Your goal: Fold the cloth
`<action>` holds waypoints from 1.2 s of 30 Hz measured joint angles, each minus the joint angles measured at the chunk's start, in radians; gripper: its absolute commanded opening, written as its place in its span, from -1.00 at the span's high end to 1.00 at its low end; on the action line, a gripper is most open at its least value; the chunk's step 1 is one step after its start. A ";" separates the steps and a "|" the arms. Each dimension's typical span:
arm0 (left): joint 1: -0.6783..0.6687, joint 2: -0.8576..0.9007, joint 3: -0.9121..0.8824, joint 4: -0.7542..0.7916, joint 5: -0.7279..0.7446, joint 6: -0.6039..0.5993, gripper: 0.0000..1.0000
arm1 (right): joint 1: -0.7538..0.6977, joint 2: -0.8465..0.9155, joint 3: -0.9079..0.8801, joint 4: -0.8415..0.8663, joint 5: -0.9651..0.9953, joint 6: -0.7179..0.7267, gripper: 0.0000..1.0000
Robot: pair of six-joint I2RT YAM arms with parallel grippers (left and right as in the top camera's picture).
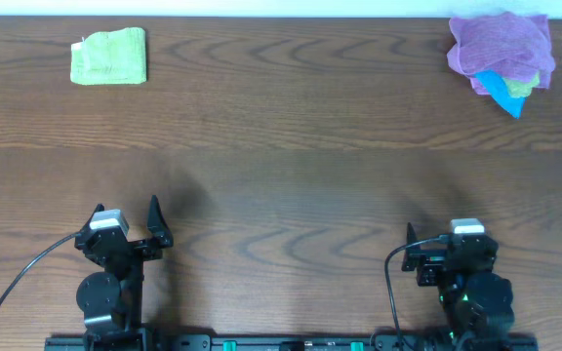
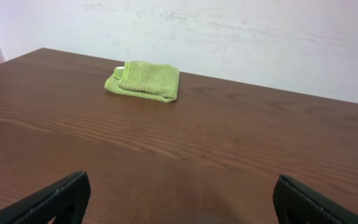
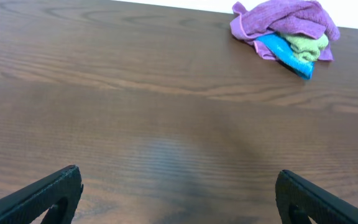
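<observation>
**The cloth (image 1: 109, 56) lies folded at the far left; both sets of jaws stand idle and empty.**

Overhead: the cloth is seen as a compact folded packet at the far left of the tabletop (image 1: 281, 166). It is well apart from the left jaws and the right jaws, which are spread wide at the near edge with nothing between them. Left wrist: the layers are shown stacked slightly askew, close to the far edge. If only the top layer were pinched, the fold could be dragged open, or the packet nudged off that edge. Nothing is touched by the wide-open left jaws. Right wrist: a purple cloth (image 3: 284, 18), a blue cloth (image 3: 284, 56) and a green scrap (image 3: 306, 45) are heaped at the far right, and the green one could be mistaken for the task's cloth. The right jaws are fully parted and nothing is held.
</observation>
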 measured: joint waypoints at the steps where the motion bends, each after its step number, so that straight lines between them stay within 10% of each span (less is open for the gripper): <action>1: 0.000 0.000 0.000 0.000 0.000 0.000 -0.91 | 0.000 0.000 -0.006 0.001 0.000 0.000 -0.99; 36: 0.000 0.000 0.000 0.000 0.000 0.000 -0.91 | 0.000 0.000 -0.076 0.001 0.002 0.000 -0.99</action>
